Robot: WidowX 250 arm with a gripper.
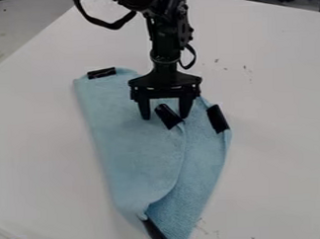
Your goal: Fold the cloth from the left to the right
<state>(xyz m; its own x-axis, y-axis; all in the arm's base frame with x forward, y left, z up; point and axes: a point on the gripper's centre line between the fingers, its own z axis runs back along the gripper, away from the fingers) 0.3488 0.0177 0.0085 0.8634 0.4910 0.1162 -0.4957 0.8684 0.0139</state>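
Blue cloth [131,152], cut off below, lies partly behind the tool [166,117].

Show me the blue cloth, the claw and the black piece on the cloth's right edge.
Blue cloth [134,147], camera view: upper layer.
Claw [165,117], camera view: between the fingertips.
Black piece [218,118], camera view: its middle.

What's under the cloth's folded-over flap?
Under the flap is a lower layer of the cloth, visible as a strip toward the picture's right, with a black tab at its outer edge. Anything further in is covered; can't tell.
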